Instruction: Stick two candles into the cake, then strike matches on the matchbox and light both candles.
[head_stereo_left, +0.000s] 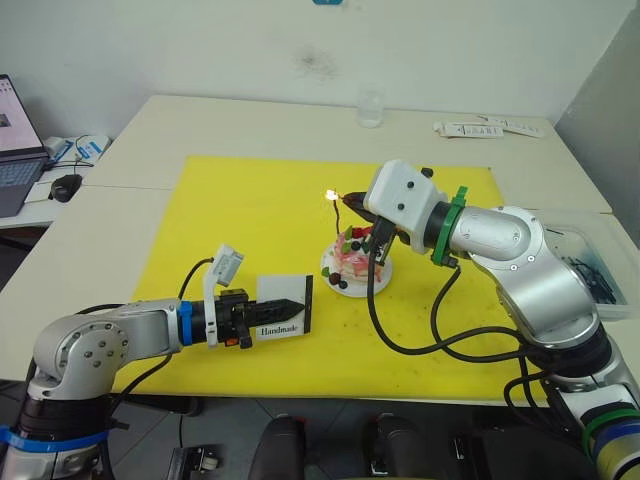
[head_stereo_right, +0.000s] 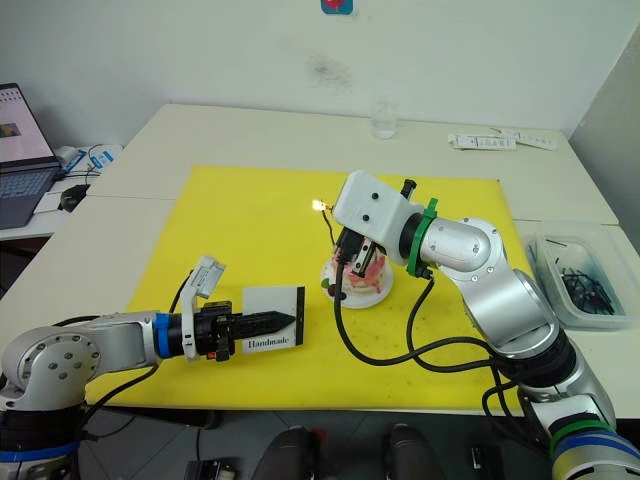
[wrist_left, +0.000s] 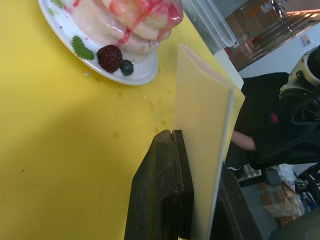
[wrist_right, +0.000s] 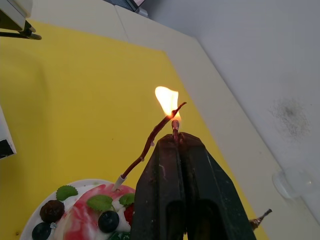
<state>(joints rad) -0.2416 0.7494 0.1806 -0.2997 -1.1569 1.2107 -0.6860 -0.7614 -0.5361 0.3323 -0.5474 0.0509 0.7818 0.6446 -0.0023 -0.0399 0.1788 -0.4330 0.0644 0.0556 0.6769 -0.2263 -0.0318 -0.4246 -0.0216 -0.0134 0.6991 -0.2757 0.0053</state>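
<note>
One small round pink-and-white cake (head_stereo_left: 355, 262) sits on its white plate on the yellow mat (head_stereo_left: 250, 190), with one thin wavy brown candle (wrist_right: 148, 142) visible stuck in it. The right gripper (wrist_right: 176, 139) pinches one burning match (wrist_right: 174, 126) at the candle's tip. The left gripper (wrist_left: 192, 150) clamps one flat white matchbox (head_stereo_left: 283, 317) upright beside the cake.

candles (wrist_right: 150, 140): 2 | cake (head_stereo_left: 352, 256): 1 | matchbox (head_stereo_left: 285, 309): 1 | glass (head_stereo_left: 370, 106): 1

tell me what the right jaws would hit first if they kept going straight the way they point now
Probably the candle: its burning tip sits just ahead of the right gripper and the match it holds. Past that, the yellow mat, though depth is unclear.
</note>
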